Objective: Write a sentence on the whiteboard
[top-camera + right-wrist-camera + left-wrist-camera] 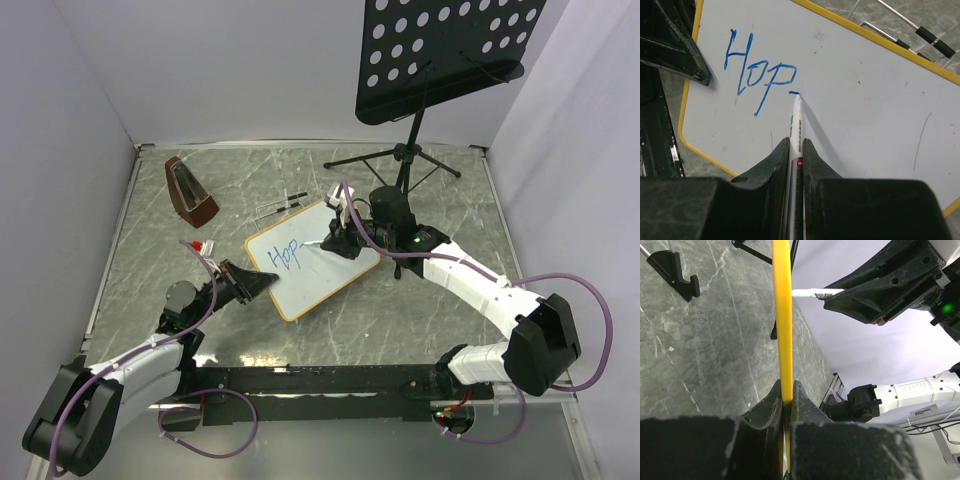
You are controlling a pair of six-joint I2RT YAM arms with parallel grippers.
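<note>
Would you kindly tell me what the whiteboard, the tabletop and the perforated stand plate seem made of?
Whiteboard: smooth white panel, probably coated, holding blue ink; yellowish rim, wood or plastic. Tabletop: grey veined marble look with a slight sheen, perhaps laminate. Stand plate: matte black sheet with punched round holes, likely metal.

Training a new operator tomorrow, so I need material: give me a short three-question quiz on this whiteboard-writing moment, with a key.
1. True or false: the left gripper is shut on the edge of the whiteboard.
2. Which blue letters are on the board? A) Hop B) Hope never C) none
3. What does the right gripper hold, and where is its tip?
Key: 1 true. 2 A. 3 A white marker, its tip at a short blue stroke just right of the p.
</note>
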